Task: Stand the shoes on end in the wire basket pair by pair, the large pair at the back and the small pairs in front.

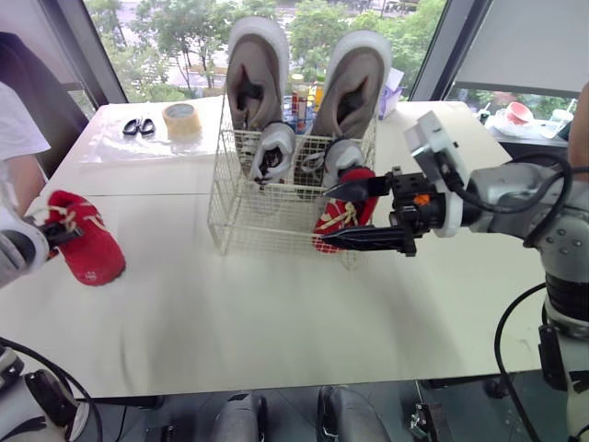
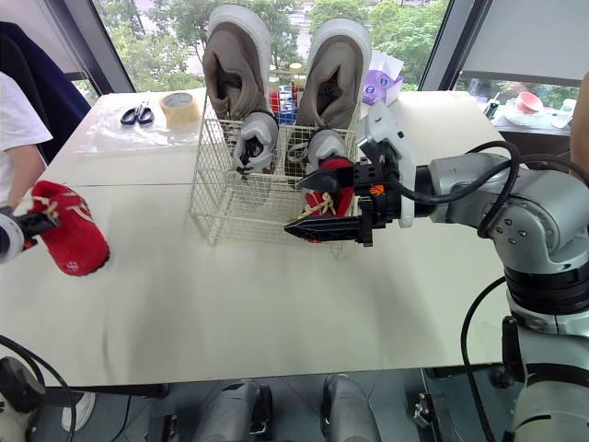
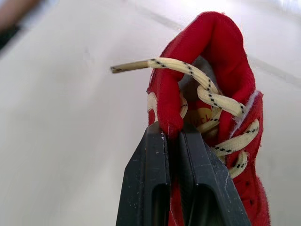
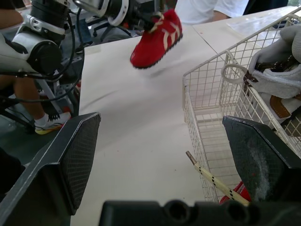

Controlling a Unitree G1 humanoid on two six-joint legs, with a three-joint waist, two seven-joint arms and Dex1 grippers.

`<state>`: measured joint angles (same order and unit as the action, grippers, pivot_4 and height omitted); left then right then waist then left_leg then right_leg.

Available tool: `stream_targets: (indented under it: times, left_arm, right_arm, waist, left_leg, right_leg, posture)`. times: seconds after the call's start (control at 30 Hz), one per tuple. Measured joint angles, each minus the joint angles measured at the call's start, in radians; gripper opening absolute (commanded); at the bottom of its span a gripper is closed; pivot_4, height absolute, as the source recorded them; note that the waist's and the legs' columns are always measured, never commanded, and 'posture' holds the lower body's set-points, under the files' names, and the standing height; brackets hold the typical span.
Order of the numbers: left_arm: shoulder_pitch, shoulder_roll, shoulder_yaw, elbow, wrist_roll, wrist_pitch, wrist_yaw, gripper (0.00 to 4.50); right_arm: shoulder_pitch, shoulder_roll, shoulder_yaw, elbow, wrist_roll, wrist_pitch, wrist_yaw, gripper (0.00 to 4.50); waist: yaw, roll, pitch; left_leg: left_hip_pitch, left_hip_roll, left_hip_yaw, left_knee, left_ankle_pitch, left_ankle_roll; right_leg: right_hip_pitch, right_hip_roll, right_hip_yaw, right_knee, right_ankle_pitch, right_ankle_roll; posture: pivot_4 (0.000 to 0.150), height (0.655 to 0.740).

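1 red shoe (image 1: 89,244) pinched at collar in left hand (image 3: 171,136).

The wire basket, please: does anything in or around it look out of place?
Yes. The red shoe in the wire basket's front right has a lace poking out through the mesh. Its mate, the other red shoe, is held by the left gripper over the table's left side, far from the basket.

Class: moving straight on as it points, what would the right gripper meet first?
Probably the near corner of the wire basket, where a shoelace pokes out, between the fingers of the open right gripper; depth unclear.
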<state>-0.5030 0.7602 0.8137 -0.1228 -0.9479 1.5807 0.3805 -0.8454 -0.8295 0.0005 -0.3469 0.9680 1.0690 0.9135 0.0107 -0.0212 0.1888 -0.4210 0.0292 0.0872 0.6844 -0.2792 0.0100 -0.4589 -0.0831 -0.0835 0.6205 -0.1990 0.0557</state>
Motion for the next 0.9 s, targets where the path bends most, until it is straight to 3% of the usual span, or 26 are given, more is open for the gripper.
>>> stream_targets:
  times: [0.17,0.27,0.43,0.7,0.9]
  left_arm:
    - [0.016,-0.072,0.006,0.019,-0.008,0.025,0.058,0.1]
    - [0.015,-0.073,0.009,0.033,0.002,0.025,0.083,1.16]
    - [0.017,-0.056,-0.001,0.032,0.02,0.025,0.082,3.57]
    - [-0.002,-0.021,-0.012,-0.004,0.125,0.025,0.066,3.57]
    - [-0.052,-0.062,-0.027,0.106,0.204,0.024,0.002,3.57]
  right_arm:
    - [0.0,0.007,0.001,0.0,-0.01,-0.001,0.003,4.5]
    - [0.003,0.007,0.001,-0.001,-0.014,-0.001,0.001,4.5]
    - [0.007,0.006,0.001,-0.002,-0.014,-0.001,-0.003,4.5]
    - [0.018,0.007,-0.001,-0.006,-0.023,-0.008,-0.005,4.5]
    - [0.019,0.018,-0.001,-0.01,-0.027,-0.008,-0.009,4.5]
  waist:
    - [0.001,-0.002,0.0]
    - [0.001,-0.003,0.0]
    - [0.001,-0.003,0.0]
    - [0.001,-0.003,0.0]
    - [0.002,-0.004,0.0]
  left_leg:
    - [0.001,0.0,-0.001,0.001,0.0,0.001]
    - [0.002,0.0,-0.001,0.001,-0.001,0.002]
    - [0.003,0.0,-0.002,0.001,-0.001,0.001]
    - [0.004,0.0,-0.001,0.001,0.0,0.001]
    - [0.004,0.0,-0.001,0.001,0.0,0.0]
  right_leg:
    - [0.0,0.0,0.0,0.003,0.0,0.0]
    - [0.0,0.0,0.0,0.006,0.0,0.0]
    - [0.0,0.0,0.0,0.007,0.0,0.0]
    - [0.001,0.0,0.0,0.008,0.0,0.0]
    - [0.001,0.0,0.0,0.009,0.0,0.0]
  posture:
    - [0.15,0.74]
    - [0.15,0.74]
    - [0.15,0.74]
    - [0.15,0.74]
    - [0.15,0.74]
